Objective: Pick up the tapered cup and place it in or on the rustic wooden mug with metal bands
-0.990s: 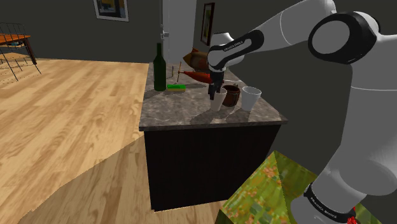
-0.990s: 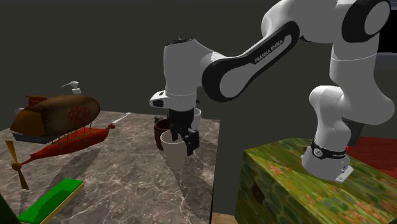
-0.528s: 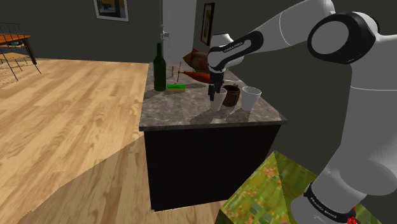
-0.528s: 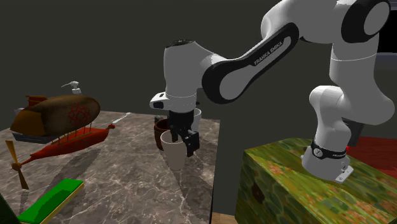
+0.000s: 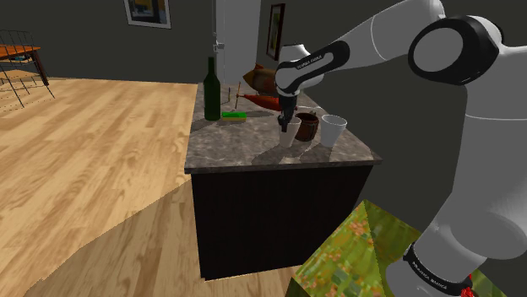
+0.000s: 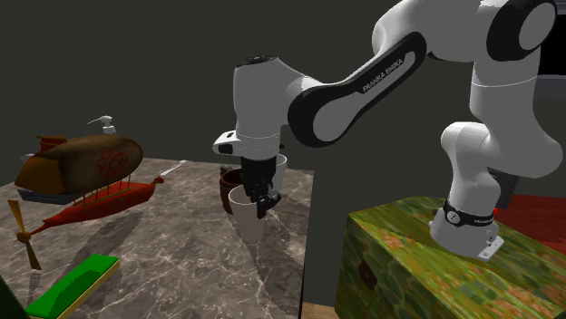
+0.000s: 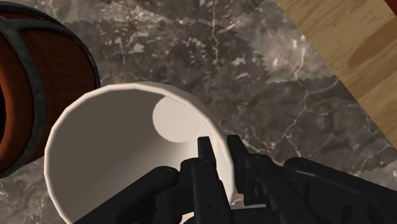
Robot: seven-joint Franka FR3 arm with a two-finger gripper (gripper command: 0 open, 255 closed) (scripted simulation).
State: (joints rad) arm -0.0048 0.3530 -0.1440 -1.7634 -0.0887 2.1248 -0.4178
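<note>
The all-black two-finger gripper (image 7: 219,153) is closed to a narrow gap on the rim wall of the off-white tapered cup (image 7: 108,159): one finger (image 7: 205,151) lies inside the cup and the other lies against the outer face, so the wall is pinched between them. The tapered cup is upright with its mouth open upward, on the grey veined marble countertop (image 7: 254,76), near the counter edge on the stand side. Its base still rests on the countertop. The dark brown wooden mug with dark metal bands (image 7: 38,83) stands just beside the tapered cup; in the shoulder view the mug (image 5: 307,126) is immediately right of the tapered cup (image 5: 292,135), and a second plain white cup (image 5: 333,131) stands right of the mug. In the second exterior view the gripper (image 6: 261,201) hangs straight down from the white arm onto the tapered cup (image 6: 247,220), with the mug (image 6: 229,187) behind it. Elsewhere on the countertop are a dark green glass bottle (image 5: 212,89), a flat green block (image 6: 73,285) and a brown-and-red model airship (image 6: 77,168). Light wooden flooring (image 5: 93,169) surrounds the dark counter base.
</note>
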